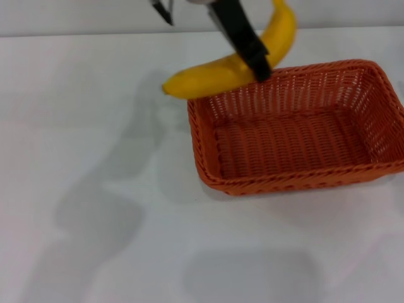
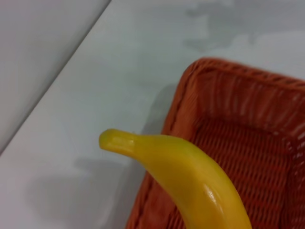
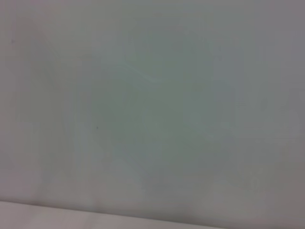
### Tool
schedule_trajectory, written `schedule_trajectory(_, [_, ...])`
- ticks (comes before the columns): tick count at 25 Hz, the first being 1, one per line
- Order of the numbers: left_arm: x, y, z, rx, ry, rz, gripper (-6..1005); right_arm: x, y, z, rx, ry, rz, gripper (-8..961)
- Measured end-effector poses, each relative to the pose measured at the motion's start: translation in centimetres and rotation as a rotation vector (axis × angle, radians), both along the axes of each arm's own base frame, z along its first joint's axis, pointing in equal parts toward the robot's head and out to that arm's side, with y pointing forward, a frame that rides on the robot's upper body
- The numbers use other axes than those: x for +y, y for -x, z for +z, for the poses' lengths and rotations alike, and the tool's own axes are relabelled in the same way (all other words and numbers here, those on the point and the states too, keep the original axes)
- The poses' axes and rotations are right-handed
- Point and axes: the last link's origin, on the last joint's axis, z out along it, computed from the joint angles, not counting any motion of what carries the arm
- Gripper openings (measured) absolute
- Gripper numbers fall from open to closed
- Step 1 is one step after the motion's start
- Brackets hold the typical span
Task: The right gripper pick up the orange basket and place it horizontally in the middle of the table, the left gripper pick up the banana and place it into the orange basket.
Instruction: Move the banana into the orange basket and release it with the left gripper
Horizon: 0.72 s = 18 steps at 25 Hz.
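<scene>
Orange woven rectangular basket (image 1: 297,129) already lying flat on plain white desk (image 1: 95,189), right of centre. Step in hand: banana delivery. Left gripper (image 1: 255,60), black narrow fingers, clamped around middle of curved yellow banana (image 1: 214,76), holding it in air above basket's far-left corner, stem end poking out past rim over desk. Right gripper not visible; its wrist camera sees only blank surface. Next move, by my reckoning: shift banana over basket floor, lower, then release.
</scene>
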Motion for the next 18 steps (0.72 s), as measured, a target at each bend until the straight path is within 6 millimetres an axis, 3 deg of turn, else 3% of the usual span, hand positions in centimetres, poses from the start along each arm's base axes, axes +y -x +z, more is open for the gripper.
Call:
schedule_trajectory(9, [-1.2, -1.7, -2.5, -0.06, 0.062, -0.113, 541, 0.2, -0.4, -0.9, 0.016, 0.009, -0.007, 763])
schedule_trajectory(18, [-1.4, -1.0, -3.6, -0.049, 0.078, -0.138, 626, 0.0, -0.7, -1.1, 0.033, -0.001, -0.006, 763])
